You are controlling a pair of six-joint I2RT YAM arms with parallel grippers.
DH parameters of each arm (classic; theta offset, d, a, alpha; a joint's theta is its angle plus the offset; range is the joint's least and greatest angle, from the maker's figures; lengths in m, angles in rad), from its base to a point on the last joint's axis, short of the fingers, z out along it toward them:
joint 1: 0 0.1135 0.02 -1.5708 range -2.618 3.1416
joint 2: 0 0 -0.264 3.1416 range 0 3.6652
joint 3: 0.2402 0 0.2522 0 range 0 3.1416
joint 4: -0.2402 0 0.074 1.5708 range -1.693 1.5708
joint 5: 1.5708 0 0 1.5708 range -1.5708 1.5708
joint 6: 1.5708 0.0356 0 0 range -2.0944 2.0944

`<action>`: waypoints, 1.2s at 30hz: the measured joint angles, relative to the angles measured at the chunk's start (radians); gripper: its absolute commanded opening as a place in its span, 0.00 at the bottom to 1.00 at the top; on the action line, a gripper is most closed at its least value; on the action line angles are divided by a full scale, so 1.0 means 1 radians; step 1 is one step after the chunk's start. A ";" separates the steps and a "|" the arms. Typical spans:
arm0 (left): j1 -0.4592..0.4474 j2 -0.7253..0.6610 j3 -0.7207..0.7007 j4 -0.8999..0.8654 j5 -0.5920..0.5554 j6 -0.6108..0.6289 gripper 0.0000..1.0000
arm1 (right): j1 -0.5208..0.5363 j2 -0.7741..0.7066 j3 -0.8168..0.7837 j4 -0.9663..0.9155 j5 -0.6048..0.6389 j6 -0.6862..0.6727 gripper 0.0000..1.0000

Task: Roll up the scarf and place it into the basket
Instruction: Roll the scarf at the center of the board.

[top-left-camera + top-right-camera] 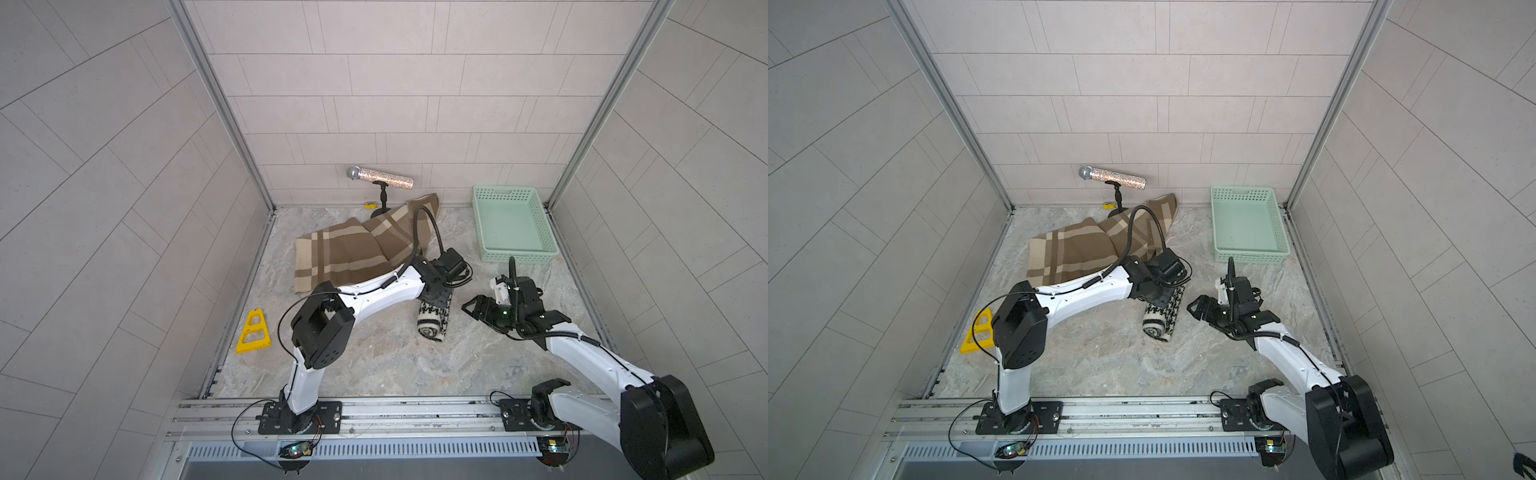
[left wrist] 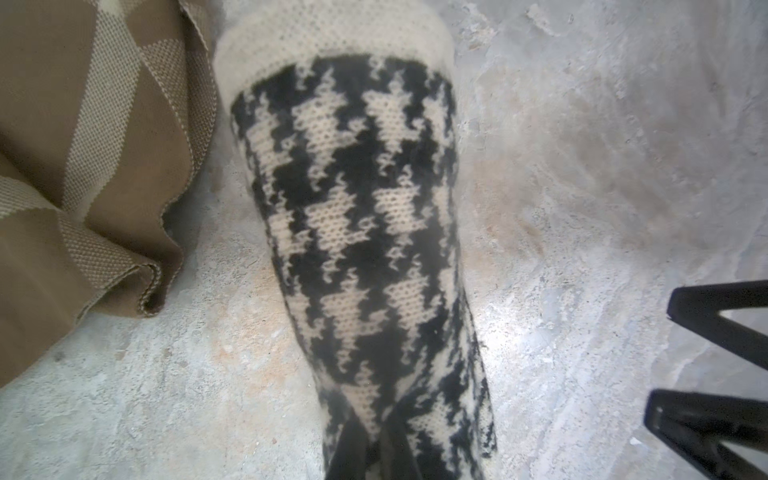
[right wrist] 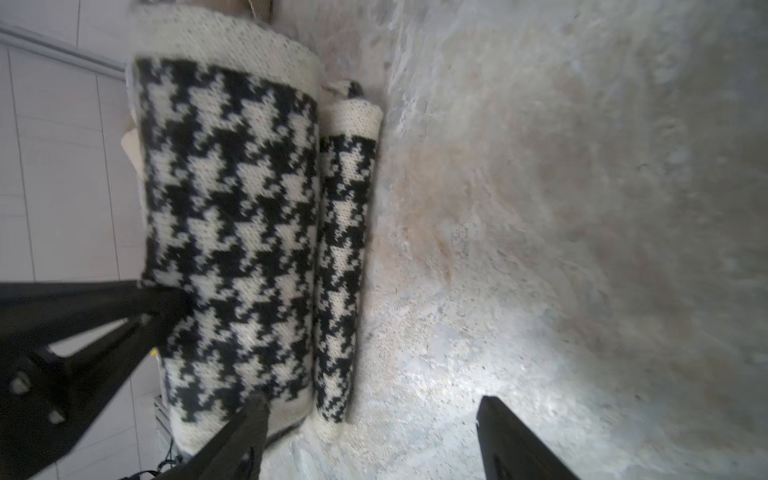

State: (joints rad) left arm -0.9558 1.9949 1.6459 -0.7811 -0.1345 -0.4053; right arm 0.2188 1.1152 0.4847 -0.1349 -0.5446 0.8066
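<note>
Closest to me, past the yellow triangular frame (image 1: pixel 253 332), the houndstooth scarf (image 1: pixel 433 324) lies on the marbled tabletop (image 1: pixel 374 365) as a fat roll. It is well short of the mint-green basket (image 1: pixel 519 254) in the far right corner. The left gripper (image 1: pixel 436 299) has its fingers pressed together on the roll's middle, pinching the knit. The right gripper (image 1: pixel 471 306) sits just beside the roll on the basket side, fingers spread wide and holding nothing.

The right wrist view shows a thinner coil (image 3: pixel 345 249) lying against the main roll, so I'd say the bundle isn't tidy yet. To do this well, the right fingers should straddle both coils near the roll's near end and close firmly. Then both arms lift level, so nothing unwinds on the way.

Behind lie the brown plaid blanket (image 1: pixel 345 253) and a glittery microphone on its stand (image 1: pixel 380 178).
</note>
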 measured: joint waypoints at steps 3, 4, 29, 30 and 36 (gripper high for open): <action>-0.023 0.055 0.040 -0.023 -0.051 0.007 0.00 | -0.004 0.069 0.015 0.090 -0.016 0.046 0.84; -0.028 0.070 0.050 -0.027 -0.064 0.007 0.00 | -0.006 0.093 0.017 0.130 -0.024 0.063 0.84; -0.035 0.092 0.061 -0.038 -0.069 0.000 0.33 | 0.034 0.484 0.025 0.580 -0.145 0.210 0.34; -0.035 0.092 0.061 -0.035 -0.065 -0.004 0.40 | 0.033 0.499 0.024 0.597 -0.150 0.214 0.28; -0.024 0.029 -0.008 0.005 -0.016 -0.014 0.47 | 0.029 0.626 0.005 0.809 -0.211 0.272 0.14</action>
State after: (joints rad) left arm -0.9794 2.0239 1.6382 -0.7761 -0.1509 -0.4191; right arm 0.2474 1.7416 0.4896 0.6743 -0.7559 1.0782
